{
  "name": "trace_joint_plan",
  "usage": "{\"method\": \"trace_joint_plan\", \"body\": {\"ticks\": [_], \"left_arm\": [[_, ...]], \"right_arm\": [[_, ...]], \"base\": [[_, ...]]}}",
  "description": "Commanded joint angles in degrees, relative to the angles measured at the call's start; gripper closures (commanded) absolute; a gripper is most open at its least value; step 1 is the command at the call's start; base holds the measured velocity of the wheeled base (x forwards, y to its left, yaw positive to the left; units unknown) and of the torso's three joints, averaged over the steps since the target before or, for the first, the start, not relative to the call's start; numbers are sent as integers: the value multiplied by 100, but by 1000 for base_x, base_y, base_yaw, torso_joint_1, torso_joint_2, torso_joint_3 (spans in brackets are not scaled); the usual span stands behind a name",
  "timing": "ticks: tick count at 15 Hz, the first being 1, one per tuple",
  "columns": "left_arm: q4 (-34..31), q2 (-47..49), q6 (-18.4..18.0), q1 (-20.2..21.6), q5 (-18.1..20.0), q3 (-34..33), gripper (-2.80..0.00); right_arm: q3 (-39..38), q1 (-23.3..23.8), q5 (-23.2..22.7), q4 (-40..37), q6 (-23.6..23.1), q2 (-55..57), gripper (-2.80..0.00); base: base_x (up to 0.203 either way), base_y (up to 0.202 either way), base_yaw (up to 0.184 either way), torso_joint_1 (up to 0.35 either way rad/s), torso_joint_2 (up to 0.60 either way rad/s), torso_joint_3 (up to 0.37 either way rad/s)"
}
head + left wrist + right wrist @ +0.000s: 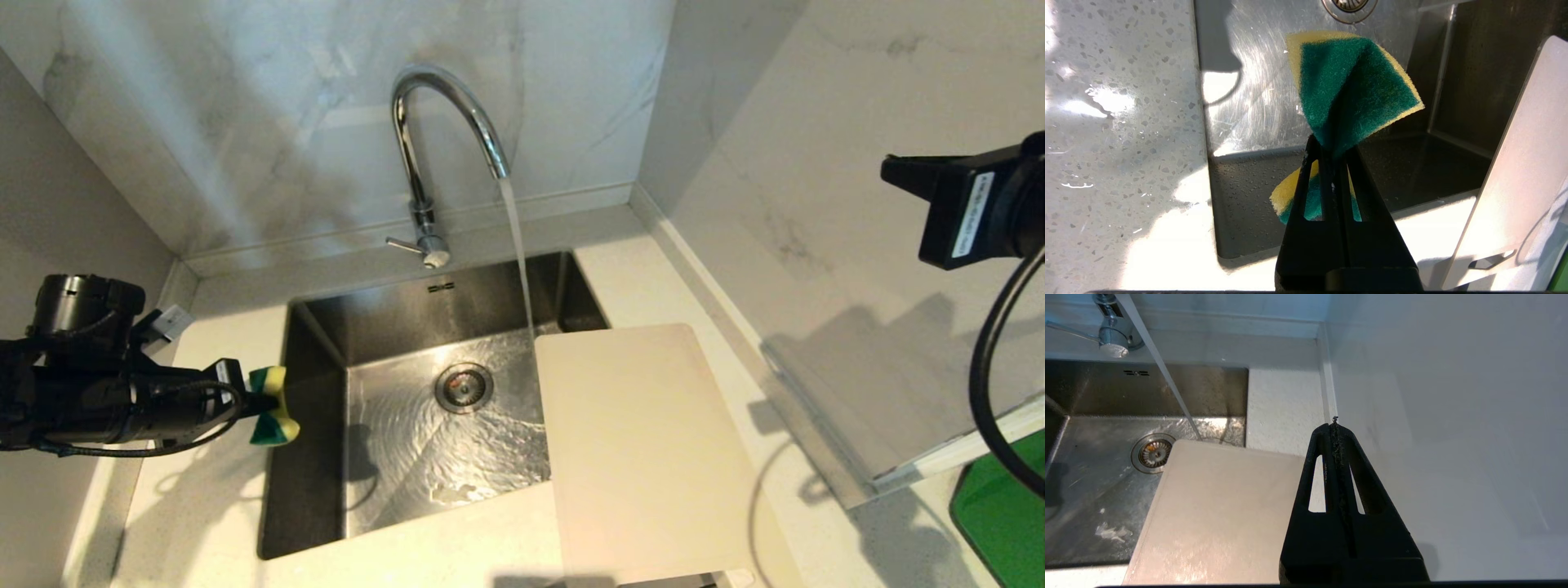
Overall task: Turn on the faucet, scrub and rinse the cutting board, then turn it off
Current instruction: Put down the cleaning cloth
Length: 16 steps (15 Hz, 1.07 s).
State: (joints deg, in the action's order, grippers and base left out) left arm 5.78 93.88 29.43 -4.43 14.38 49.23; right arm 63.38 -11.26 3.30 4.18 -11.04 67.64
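Cutting board, a large cream-white plastic rectangle with rounded corners, lies flat across the right edge of the steel sink, its left part hanging over the basin and its right part resting on the pale speckled countertop; the left wrist view shows a slot handle cut near the short end closest to the robot. To the board's left, the sink floor is wet and rippling around a round drain. Behind the sink, marble-patterned walls meet in a corner. At the back rim stands the faucet, a tall chrome gooseneck with a thin side lever pointing left near its base, and a steady stream of water falls from its spout into the basin just beyond the board's far left corner, not onto the board. Over the counter to the left of the sink, the left gripper points steeply down, its jaws pinching a green-and-yellow sponge so tightly that it folds like a bow. High at the right, well apart from the board, the right gripper has its jaws pressed together and empty, pointing toward the wall corner in its wrist view.
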Motion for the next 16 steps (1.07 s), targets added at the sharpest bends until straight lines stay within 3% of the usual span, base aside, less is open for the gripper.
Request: {"method": "trace_joint_plan", "body": {"ticks": [1, 9, 16], "left_arm": [[11, 8, 19, 3, 12, -19, 0], [11, 12, 90, -6, 29, -82, 0], [46, 87, 125, -102, 20, -98, 0]], "right_arm": [[-400, 258, 4, 15, 33, -459, 0], [-2113, 664, 21, 23, 266, -1774, 0], [-3612, 667, 561, -5, 628, -3074, 0]], "base": [[0, 0, 0, 0, 0, 0], [0, 0, 0, 0, 0, 0], [0, 0, 0, 0, 0, 0]]}}
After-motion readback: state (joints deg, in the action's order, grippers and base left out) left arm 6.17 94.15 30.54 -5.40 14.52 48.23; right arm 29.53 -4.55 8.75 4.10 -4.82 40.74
